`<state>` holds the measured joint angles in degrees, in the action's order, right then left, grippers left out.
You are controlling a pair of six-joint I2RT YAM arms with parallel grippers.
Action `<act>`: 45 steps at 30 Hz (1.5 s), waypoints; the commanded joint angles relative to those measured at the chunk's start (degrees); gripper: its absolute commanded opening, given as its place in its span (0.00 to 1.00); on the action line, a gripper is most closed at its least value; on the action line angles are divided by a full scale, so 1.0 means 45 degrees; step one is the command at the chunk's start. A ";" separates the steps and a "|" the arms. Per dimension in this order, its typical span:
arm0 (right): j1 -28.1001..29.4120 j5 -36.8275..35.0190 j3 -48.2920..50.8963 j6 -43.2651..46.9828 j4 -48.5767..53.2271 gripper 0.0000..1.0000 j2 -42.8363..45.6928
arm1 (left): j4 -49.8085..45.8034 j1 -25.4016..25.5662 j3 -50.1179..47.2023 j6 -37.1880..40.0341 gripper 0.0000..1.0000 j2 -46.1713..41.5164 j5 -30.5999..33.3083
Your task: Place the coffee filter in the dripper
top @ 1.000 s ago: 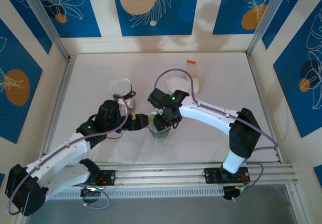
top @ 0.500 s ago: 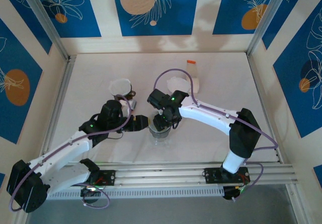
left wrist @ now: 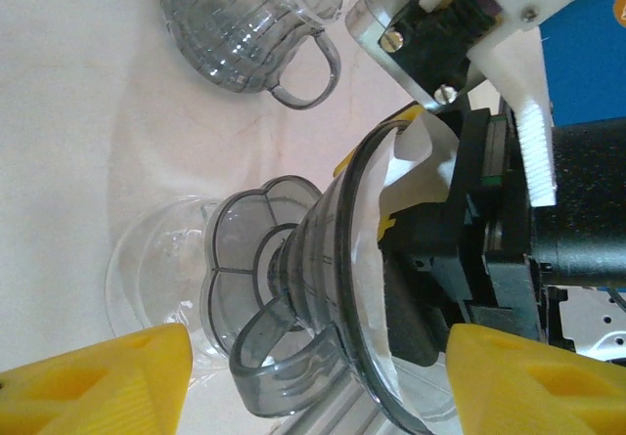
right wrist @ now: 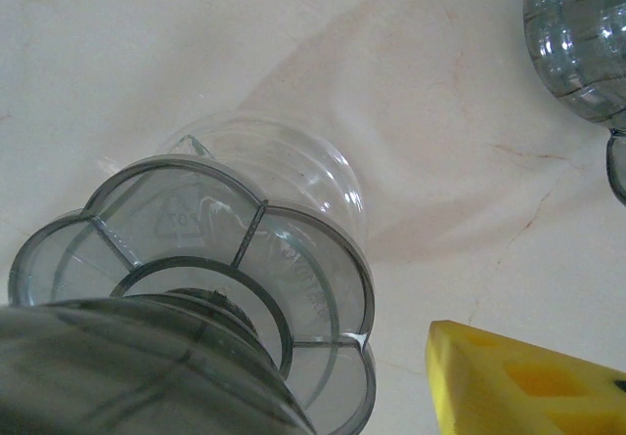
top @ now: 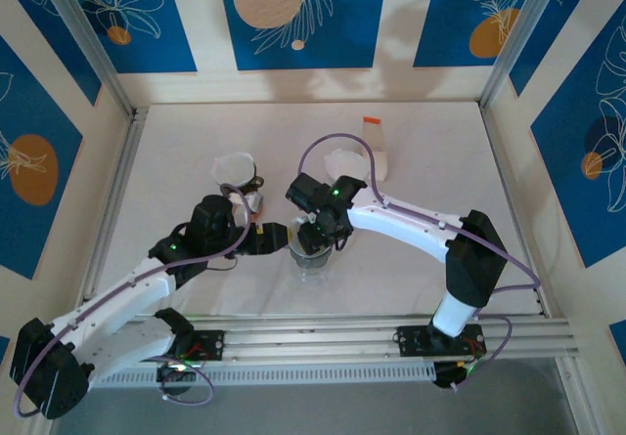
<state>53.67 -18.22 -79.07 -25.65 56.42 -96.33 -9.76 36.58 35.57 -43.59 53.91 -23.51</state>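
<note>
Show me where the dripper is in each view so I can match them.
Top external: dripper just below picture centre.
Left wrist: dripper mid-frame, sideways in the picture, handle toward the bottom edge.
Right wrist: dripper lower left, scalloped base facing the camera.
Shared landmark: the clear jug under it.

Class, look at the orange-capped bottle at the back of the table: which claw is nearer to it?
Right. The right claw sits in front of the bottle, slightly to its left; the left claw lies farther left, beyond it.
</note>
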 commanded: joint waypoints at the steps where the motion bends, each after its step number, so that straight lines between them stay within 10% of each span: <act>1: 0.0115 -0.0372 -0.0127 -0.0179 0.0196 0.61 -0.0105 | 0.0303 -0.0128 0.0057 0.0044 0.69 0.0333 0.0031; 45: 0.0084 -0.2106 -0.1295 -0.0462 0.0313 0.62 0.4117 | -0.0020 -0.0135 0.0019 -0.0271 0.68 0.0439 -0.0163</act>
<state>53.93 -26.68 -86.61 -27.18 59.13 -80.34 -10.26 36.58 35.51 -44.07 56.34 -23.55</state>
